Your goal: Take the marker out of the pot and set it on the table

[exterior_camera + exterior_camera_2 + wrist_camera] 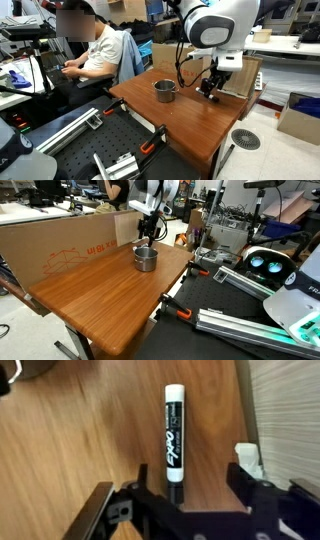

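Note:
The marker (173, 435), black with a white end and white lettering, lies flat on the reddish-brown table (80, 440). My gripper (190, 480) is open just above it, and the marker's dark end sits between the spread fingers, nearer one of them, without touching. In both exterior views the gripper (210, 88) (148, 232) hangs low over the table (190, 120) (100, 290) beside the steel pot (164, 91) (146, 258). The pot stands upright and apart from the gripper. The marker can be made out under the gripper in the first exterior view.
A cardboard box (70, 240) stands along the table's edge close to the gripper and shows as a tan wall in the wrist view (290, 420). A person (95, 50) sits beyond the table. A black bench with metal rails (100, 150) lies beside it.

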You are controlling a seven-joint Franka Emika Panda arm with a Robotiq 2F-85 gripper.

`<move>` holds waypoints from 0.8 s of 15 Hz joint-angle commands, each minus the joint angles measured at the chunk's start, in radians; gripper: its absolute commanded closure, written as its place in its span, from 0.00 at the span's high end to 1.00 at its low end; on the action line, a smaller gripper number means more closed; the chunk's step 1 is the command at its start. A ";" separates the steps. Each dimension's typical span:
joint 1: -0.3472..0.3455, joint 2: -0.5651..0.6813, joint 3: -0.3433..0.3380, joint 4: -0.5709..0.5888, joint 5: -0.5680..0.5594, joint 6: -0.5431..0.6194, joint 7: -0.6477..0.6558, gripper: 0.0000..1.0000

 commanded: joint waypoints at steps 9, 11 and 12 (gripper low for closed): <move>-0.133 -0.380 0.115 -0.263 0.184 -0.020 -0.286 1.00; -0.097 -0.339 0.074 -0.214 0.160 -0.019 -0.241 1.00; -0.098 -0.382 0.074 -0.248 0.176 -0.022 -0.269 1.00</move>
